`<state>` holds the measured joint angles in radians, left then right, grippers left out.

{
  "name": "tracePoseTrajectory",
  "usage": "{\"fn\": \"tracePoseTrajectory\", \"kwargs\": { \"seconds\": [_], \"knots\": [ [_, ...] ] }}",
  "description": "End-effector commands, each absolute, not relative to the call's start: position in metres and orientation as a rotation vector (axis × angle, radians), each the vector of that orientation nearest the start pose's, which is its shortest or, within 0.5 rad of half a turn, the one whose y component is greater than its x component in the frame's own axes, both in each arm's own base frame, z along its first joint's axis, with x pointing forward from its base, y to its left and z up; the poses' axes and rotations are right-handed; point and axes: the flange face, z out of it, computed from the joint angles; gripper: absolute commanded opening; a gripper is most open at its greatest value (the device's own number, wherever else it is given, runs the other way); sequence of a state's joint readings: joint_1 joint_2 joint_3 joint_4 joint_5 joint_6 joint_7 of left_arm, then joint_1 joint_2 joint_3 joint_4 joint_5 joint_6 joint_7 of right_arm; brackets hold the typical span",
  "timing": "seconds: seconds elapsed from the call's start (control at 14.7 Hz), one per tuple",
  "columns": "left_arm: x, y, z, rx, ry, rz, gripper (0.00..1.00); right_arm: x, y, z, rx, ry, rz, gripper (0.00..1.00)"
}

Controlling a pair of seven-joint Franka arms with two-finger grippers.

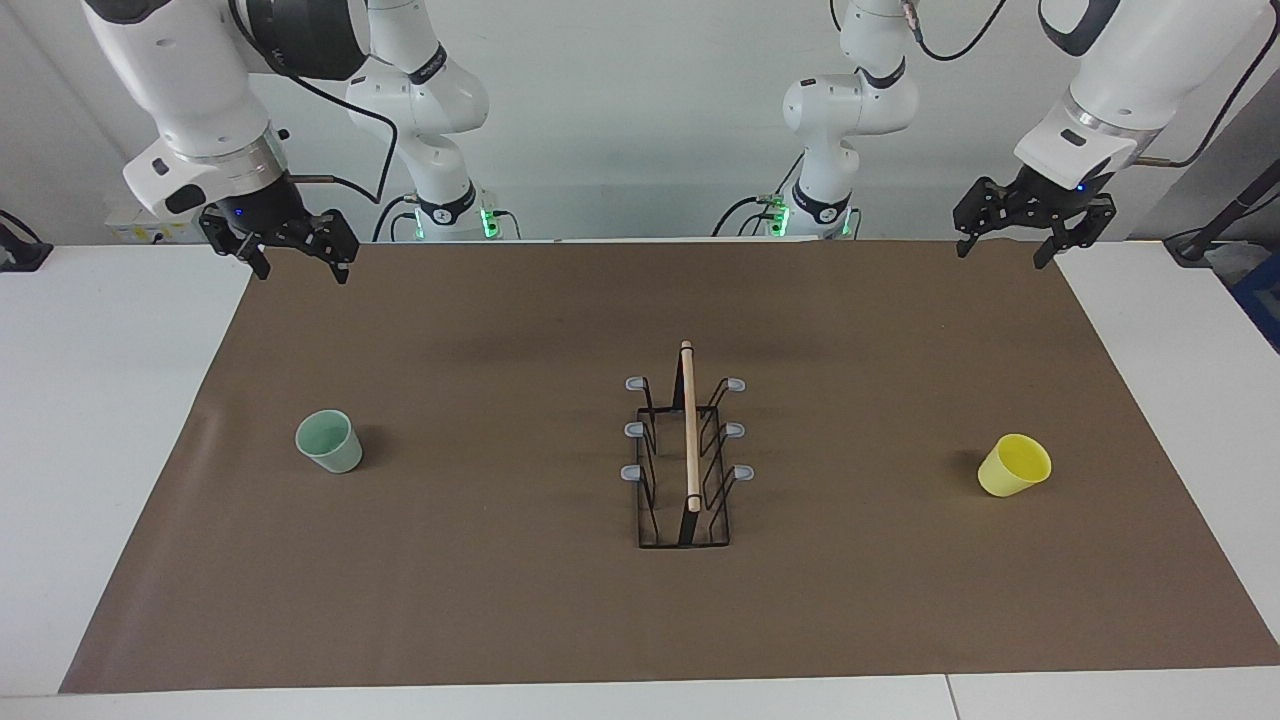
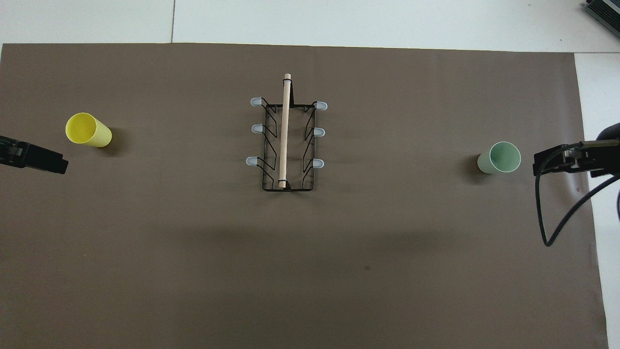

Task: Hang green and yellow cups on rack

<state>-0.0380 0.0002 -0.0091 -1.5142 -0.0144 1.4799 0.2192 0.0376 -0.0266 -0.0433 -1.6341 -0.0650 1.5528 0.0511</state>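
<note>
Cups sit apart on the brown mat [image 1: 500, 600] that covers my surface [image 1: 100, 450], neither one hung. The green cup [image 1: 330, 441] stands upright, mouth up, toward my right arm's end. The yellow cup [image 1: 1014, 465] stands toward my left arm's end, about as near to me as the green one. Between them, mid-mat, stands the rack [image 1: 686, 462], its wooden rod [image 1: 690, 425] running away from me and its six grey-tipped prongs bare. My left claw [image 1: 1005, 243] hangs raised over the mat's edge at its own end, fingers spread, gripping nothing. My right claw [image 1: 300, 263] hangs over the matching edge at its end, likewise spread and empty. Both arms wait.
</note>
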Motion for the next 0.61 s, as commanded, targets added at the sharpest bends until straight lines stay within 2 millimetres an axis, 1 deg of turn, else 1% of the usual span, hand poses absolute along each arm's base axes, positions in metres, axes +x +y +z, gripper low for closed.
{"fn": "tracePoseTrajectory", "kwargs": {
  "seconds": [0.0,0.14,0.27,0.41,0.48,0.54],
  "knots": [
    [0.536,-0.027,0.643,-3.115,0.443,0.06,1.0,0.54,-0.009,0.609,-3.208,0.079,0.074,1.0],
    [0.536,-0.027,0.643,-3.115,0.443,0.06,1.0,0.54,-0.009,0.609,-3.208,0.092,0.069,1.0],
    [0.536,-0.026,0.643,-3.115,0.44,0.06,1.0,0.539,-0.008,0.61,-3.202,0.067,0.064,1.0],
    [0.536,-0.027,0.643,-3.115,0.443,0.06,1.0,0.537,-0.003,0.611,-3.198,0.055,0.071,1.0],
    [0.535,-0.027,0.644,-3.115,0.44,0.06,1.0,0.539,0.002,0.611,-3.193,0.055,0.056,1.0],
    [0.536,-0.027,0.643,-3.115,0.443,0.06,1.0,0.539,0.002,0.608,-3.182,0.074,0.054,1.0]
  ]
}}
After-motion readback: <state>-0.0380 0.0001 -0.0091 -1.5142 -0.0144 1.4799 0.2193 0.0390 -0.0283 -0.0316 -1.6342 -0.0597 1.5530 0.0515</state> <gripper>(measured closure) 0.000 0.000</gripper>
